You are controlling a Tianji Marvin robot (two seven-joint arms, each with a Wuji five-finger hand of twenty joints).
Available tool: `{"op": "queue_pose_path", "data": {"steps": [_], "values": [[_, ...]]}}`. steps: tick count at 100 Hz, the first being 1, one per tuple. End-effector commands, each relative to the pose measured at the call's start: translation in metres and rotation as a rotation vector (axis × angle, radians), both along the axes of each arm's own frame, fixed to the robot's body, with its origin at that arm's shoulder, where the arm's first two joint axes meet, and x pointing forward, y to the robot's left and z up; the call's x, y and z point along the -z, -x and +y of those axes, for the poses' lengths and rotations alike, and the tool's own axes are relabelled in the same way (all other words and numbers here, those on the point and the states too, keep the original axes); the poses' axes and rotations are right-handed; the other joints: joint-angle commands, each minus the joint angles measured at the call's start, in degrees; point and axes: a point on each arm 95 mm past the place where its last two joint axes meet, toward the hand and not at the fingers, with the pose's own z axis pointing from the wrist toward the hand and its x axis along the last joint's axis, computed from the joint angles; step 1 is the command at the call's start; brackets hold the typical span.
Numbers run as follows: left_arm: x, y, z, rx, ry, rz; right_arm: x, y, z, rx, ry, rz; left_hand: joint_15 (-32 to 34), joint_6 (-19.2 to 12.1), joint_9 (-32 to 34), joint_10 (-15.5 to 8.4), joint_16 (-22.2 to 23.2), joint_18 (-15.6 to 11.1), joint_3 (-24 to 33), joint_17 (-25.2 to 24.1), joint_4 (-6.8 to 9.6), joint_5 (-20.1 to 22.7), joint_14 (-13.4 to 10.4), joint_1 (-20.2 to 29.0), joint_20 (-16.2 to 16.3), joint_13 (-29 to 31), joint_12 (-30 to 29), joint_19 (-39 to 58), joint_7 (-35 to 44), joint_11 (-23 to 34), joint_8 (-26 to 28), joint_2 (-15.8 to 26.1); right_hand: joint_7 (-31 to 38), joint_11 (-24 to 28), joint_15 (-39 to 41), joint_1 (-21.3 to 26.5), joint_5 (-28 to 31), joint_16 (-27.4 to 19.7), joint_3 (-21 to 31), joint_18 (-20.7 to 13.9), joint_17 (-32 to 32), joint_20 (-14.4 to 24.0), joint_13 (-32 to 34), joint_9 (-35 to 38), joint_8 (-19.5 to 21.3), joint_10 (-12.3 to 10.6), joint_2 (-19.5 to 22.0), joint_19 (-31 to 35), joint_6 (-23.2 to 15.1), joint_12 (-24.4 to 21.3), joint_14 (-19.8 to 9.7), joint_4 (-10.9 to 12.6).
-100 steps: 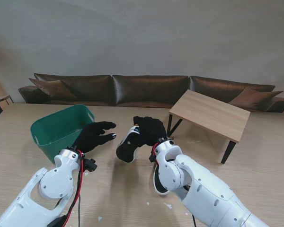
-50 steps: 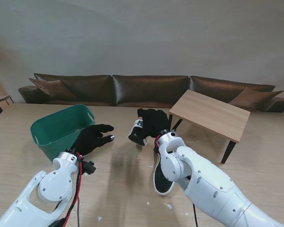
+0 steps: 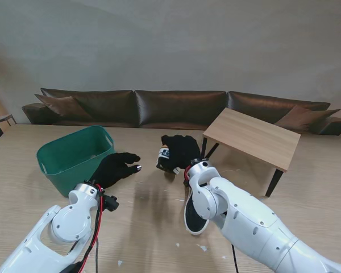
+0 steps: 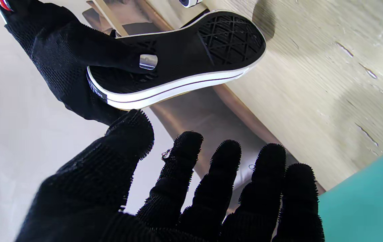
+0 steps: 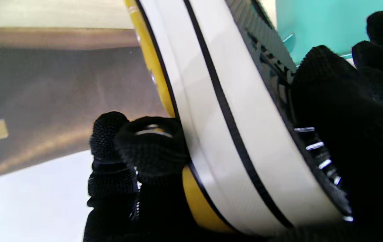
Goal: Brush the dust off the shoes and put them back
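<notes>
sneaker riding mid-air in right hand, fingers clamping sole+upper | prob light, stiff rubber sole, soft canvas, grip at sole edges | left hand hovering nearby, splayed, holding nothing | 2nd sneaker lying on table | green bin sitting at left

Brown sofa, plain grey wall, seemingly wooden side table.

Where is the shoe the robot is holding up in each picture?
Stand view: the held shoe is mid-picture in the right hand, beside the green bin.
Left wrist view: its black sole faces the camera.
Right wrist view: its white edge fills the middle.
Shared landmark: the green bin.
</notes>
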Motion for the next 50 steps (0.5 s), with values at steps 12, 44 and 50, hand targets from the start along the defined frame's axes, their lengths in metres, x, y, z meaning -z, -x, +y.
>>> {"op": "queue_pose_path", "data": {"steps": [12, 44, 50], "values": [[0.003, 0.004, -0.004, 0.01, 0.009, 0.034, 0.043, 0.024, 0.009, -0.054, 0.008, 0.118, 4.41, 0.63, 1.65, 1.02, 3.65, -0.28, -1.6, 0.08, 2.59, 1.3, 1.36, -0.57, 3.5, 1.96, 2.99, 7.38, 0.22, 0.73, 0.33, 2.55, 3.31, 0.81, -0.2, 9.26, 1.58, 1.16, 12.15, -1.15, 18.42, 1.48, 1.88, 2.0, 0.35, -2.57, 5.29, 0.17, -3.35, -1.11, -6.04, 5.8], [0.006, 0.013, 0.0, -0.019, 0.042, 0.054, 0.068, 0.059, 0.025, -0.159, -0.026, 0.169, 9.95, 2.22, 3.62, 2.74, 7.82, 0.14, -2.9, 0.39, 2.74, 2.5, 3.24, -0.44, 5.94, 3.48, 6.86, 17.99, 0.61, 1.69, 0.88, 4.82, 0.98, -1.12, -0.49, 9.55, 3.67, 1.46, 11.06, -1.11, 20.32, 1.48, 1.9, 3.24, -1.32, -1.83, 6.08, -0.1, -3.53, -1.59, -6.56, 5.25], [0.006, 0.015, 0.002, -0.022, 0.041, 0.053, 0.073, 0.064, 0.028, -0.171, -0.029, 0.169, 10.73, 2.38, 3.86, 2.84, 8.27, 0.28, -3.1, 0.63, 2.78, 2.57, 3.47, -0.43, 6.14, 3.77, 7.34, 19.3, 0.6, 1.8, 0.95, 5.13, 0.95, -1.2, -0.44, 9.56, 3.76, 1.53, 11.19, -1.0, 20.44, 1.51, 1.9, 3.33, -1.35, -1.71, 5.88, -0.13, -3.66, -1.51, -6.51, 5.28]]}}
